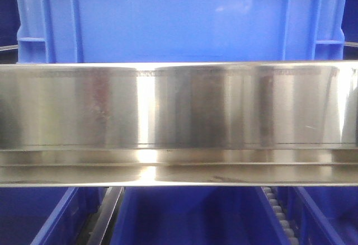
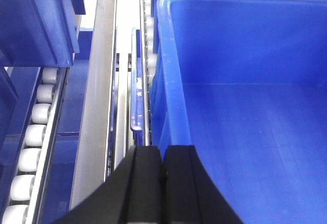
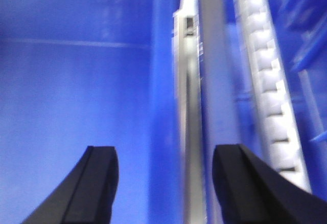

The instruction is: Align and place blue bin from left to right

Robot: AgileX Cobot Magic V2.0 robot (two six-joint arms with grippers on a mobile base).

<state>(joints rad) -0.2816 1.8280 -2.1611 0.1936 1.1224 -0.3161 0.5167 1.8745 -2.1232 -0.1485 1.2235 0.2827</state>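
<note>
Right, front view first: the blue bin (image 1: 179,18) fills the top of the picture, smooth centre panel facing us and ribbed corners either side. It sits directly behind a broad steel beam (image 1: 179,116) that spans the whole width. Below the beam a lower bin (image 1: 190,217) shows between a dark rail and a roller track (image 1: 277,214). No hand shows in this view.

Over to the left wrist: the left hand (image 2: 162,183) is at the bottom edge, its two black fingers (image 2: 145,183) pressed flat together with nothing between them. It hangs over the left rim of a smooth-rimmed bin (image 2: 168,81), whose bare floor opens out to the right. Just left of that bin runs a metal rail (image 2: 97,106), then a line of white rollers (image 2: 33,132), with a darker crate (image 2: 36,24) up in the corner.

Right wrist now, and it's blurred: the right hand (image 3: 166,188) has its fingers (image 3: 97,183) spread wide, holding nothing. One finger is over a blue bin interior (image 3: 76,81), the other over a silver rail (image 3: 191,132) beside a toothed roller strip (image 3: 271,106).
</note>
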